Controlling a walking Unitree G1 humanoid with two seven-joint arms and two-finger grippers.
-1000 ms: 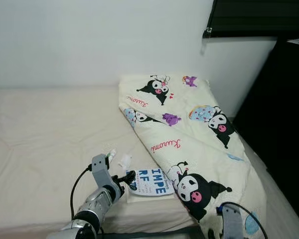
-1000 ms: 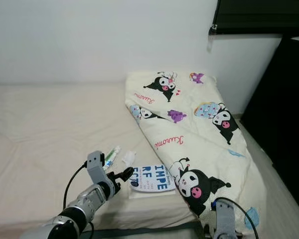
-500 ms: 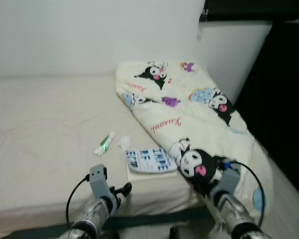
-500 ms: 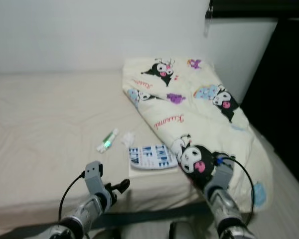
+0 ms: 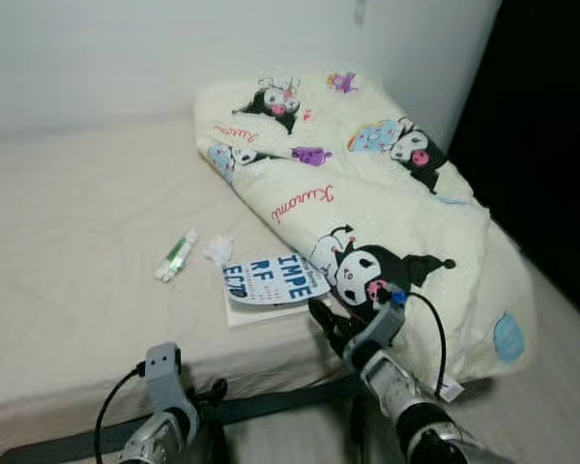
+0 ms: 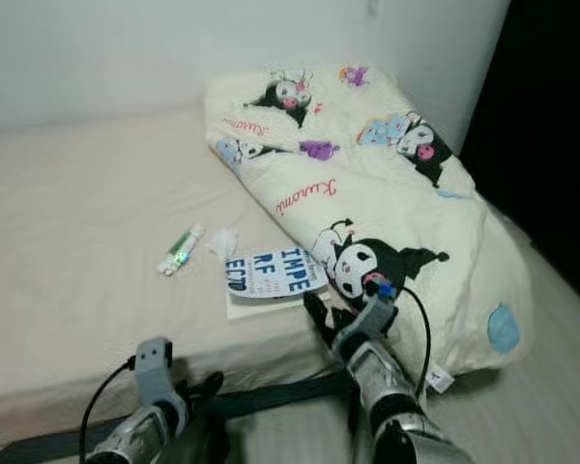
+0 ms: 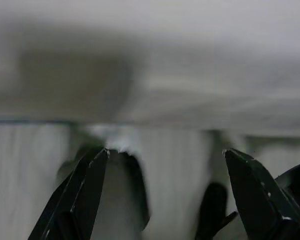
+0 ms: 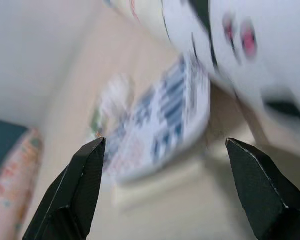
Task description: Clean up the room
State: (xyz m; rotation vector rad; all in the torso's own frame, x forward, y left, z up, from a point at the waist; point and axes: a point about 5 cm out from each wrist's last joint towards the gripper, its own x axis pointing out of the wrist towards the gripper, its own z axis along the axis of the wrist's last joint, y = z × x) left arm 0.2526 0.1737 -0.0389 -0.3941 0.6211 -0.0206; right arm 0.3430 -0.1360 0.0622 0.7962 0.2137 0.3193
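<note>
A blue-and-white printed packet [image 5: 271, 278] lies on the beige bed [image 5: 68, 290] near its front edge, against a cream cartoon-print quilt [image 5: 387, 203]. A crumpled white tissue [image 5: 217, 249] and a green-and-white tube [image 5: 176, 256] lie just left of the packet. My right gripper [image 5: 321, 319] is open at the bed's front edge, just short of the packet's right corner and beside the quilt. In the right wrist view the blurred packet [image 8: 165, 110] sits between the open fingers [image 8: 85, 185]. My left gripper [image 5: 215, 390] is open, low before the bed's side [image 7: 155, 95].
A dark band [image 5: 280, 404] runs along the bed's front below the mattress. The white wall [image 5: 97, 48] backs the bed. A dark opening [image 5: 551, 116] stands to the right, with pale floor [image 5: 551, 406] beside the quilt's overhang.
The camera has tilted down and shifted. My right arm has come down and forward to the packet's corner. My left gripper has drawn back from the packet and dropped below the bed edge.
</note>
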